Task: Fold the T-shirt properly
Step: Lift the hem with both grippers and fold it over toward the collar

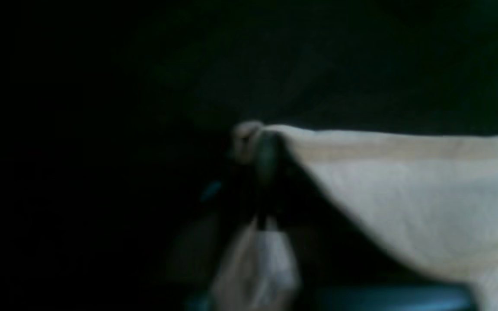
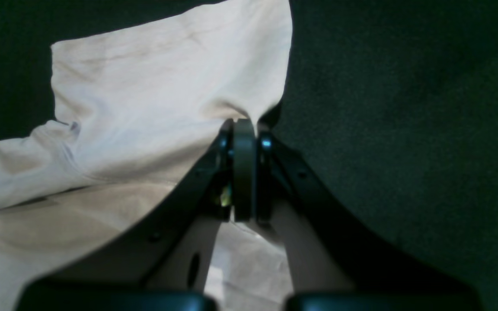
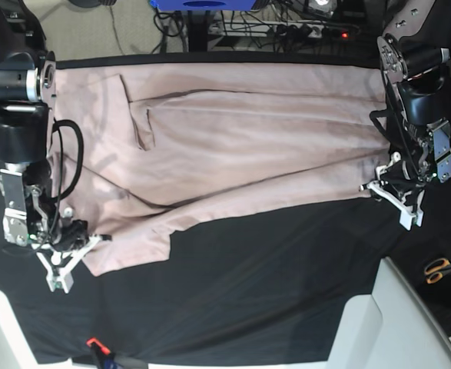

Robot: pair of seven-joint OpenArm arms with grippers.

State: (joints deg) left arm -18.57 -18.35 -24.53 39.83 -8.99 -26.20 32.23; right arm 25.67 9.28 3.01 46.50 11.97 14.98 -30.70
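Spread over most of the frame in the base view: a black cloth table covering (image 3: 271,284), bare across the lower half. Lying across the upper half, from left edge to right: the plain pale pink cotton T-shirt (image 3: 233,138), creased, one short sleeve folded in at upper left, lower edge running diagonally from lower left up to middle right. At the left edge, over the shirt's lower-left corner: the black-and-white right gripper (image 3: 65,257), fingers (image 2: 244,168) pressed together, pinching a bunched fold of pink cloth in the right wrist view. At middle right, on the shirt's far corner: the left gripper (image 3: 390,191), fingers closed on the hemmed corner (image 1: 249,134), though blurred and dark in the left wrist view. Far lower right, well apart from the shirt: orange-handled scissors (image 3: 440,269).
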